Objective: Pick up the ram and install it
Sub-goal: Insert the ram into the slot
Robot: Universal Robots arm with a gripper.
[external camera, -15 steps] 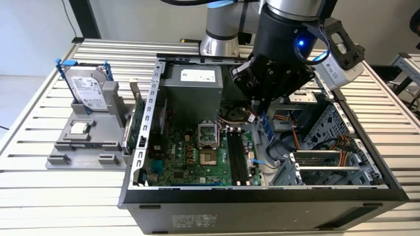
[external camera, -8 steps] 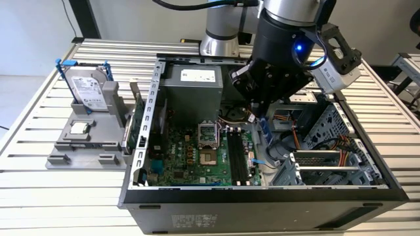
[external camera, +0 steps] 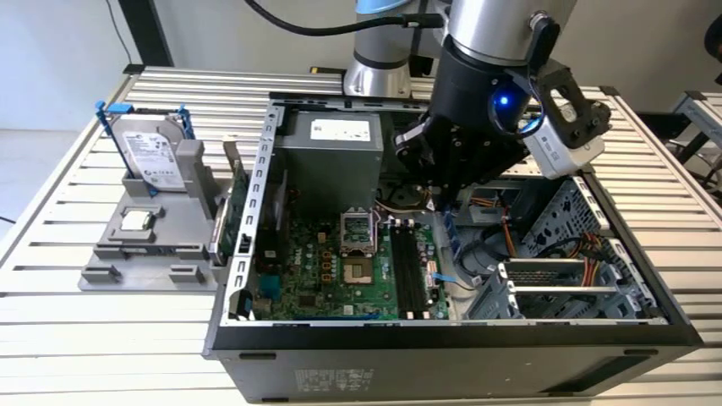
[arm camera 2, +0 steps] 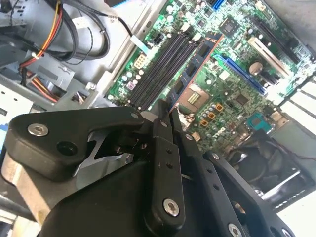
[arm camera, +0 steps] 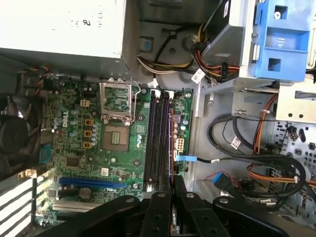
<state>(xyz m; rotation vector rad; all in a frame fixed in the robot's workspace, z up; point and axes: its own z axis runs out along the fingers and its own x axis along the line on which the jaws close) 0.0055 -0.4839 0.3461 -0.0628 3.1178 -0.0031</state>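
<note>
The claw reaches down into the open computer case. Its black fingers are drawn almost together and clamped on the ram, a slim dark stick with chips along its face that runs out from the fingertips toward the green motherboard. In the first wrist view the ram shows edge-on, lined up lengthwise with the black memory slots just ahead of the fingertips. It is held above the slots and touches none.

A white sticker on the grey power supply, beyond the claw toward the arm's base, carries dark print too small to make out. So does the label on the hard drive, which stands in a grey holder on the slatted table, well apart from the claw on the exterior view's left. A small square silver chip lies on that holder.

Just to one side of the slots sits the processor socket with its metal frame flipped up. To the claw's other side run orange, yellow and black cables, and past them is a blue plastic drive bracket. A small blue tab lies just beside the slots, near the ram.
</note>
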